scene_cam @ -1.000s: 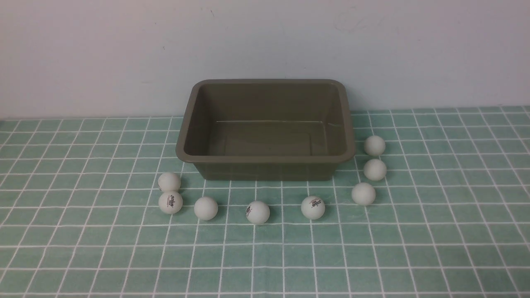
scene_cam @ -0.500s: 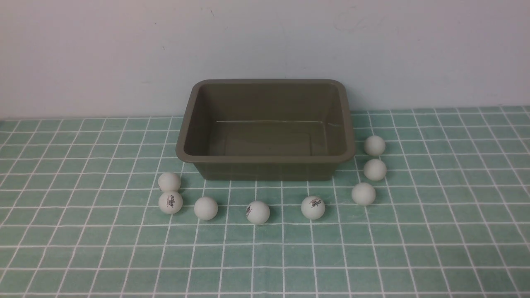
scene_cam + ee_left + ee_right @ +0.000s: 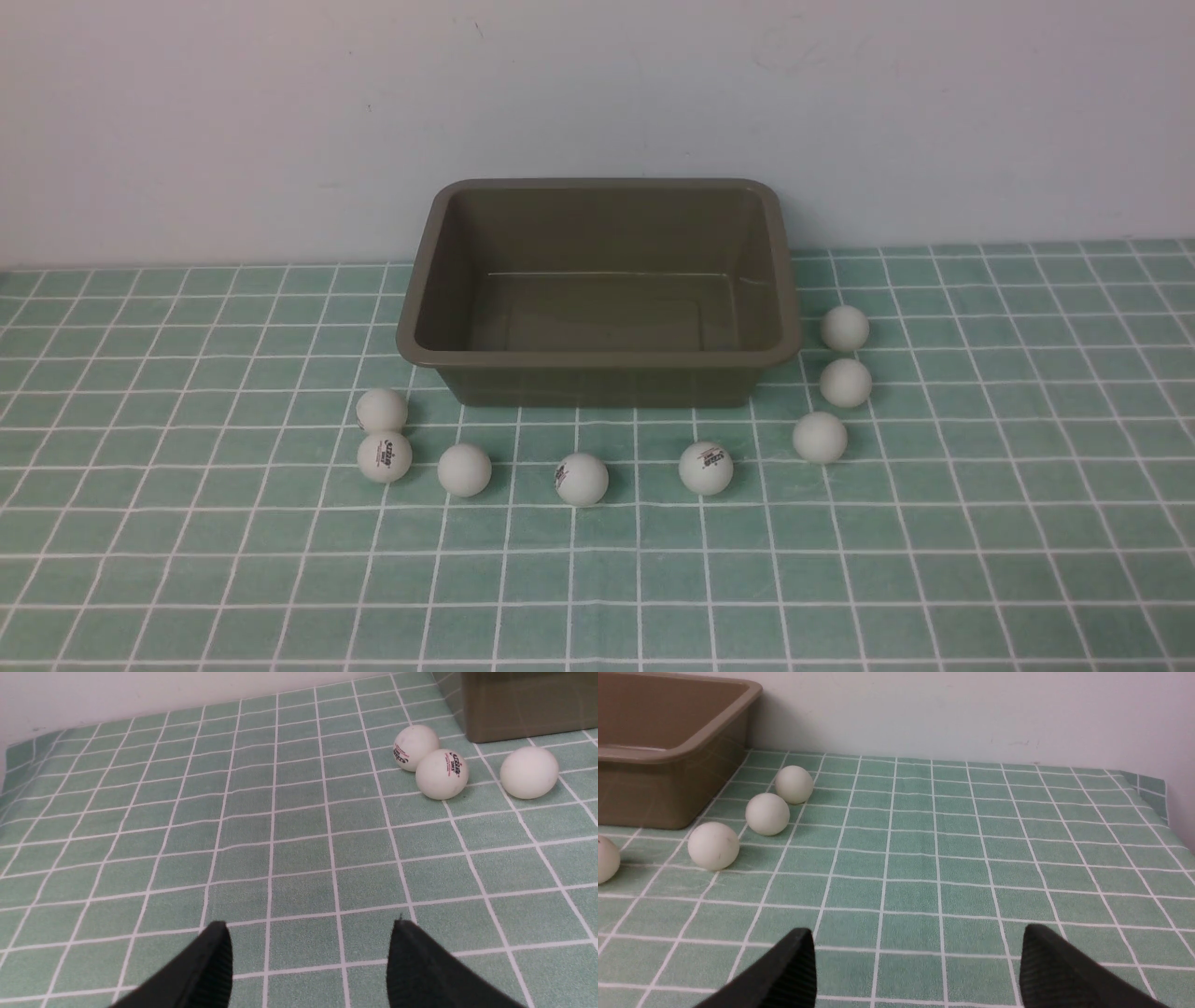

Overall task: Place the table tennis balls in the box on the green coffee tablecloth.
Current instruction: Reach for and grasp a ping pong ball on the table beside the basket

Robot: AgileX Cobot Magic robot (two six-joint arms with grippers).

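Note:
The olive-brown box (image 3: 597,357) stands empty on the green coffee tablecloth (image 3: 597,579), close to the wall. Several white table tennis balls lie round it. One pair (image 3: 382,409) (image 3: 384,456) sits off its front left corner, others (image 3: 581,479) lie along its front, and three (image 3: 845,328) run beside its right side. My left gripper (image 3: 309,924) hovers open over bare cloth, well short of the left balls (image 3: 441,773). My right gripper (image 3: 917,928) is open too, with the right-hand balls (image 3: 767,814) ahead and to one side. Neither arm appears in the front view.
A pale wall (image 3: 597,93) rises just behind the box. The cloth's edge (image 3: 1157,788) shows in the right wrist view, and its other edge (image 3: 7,756) in the left wrist view.

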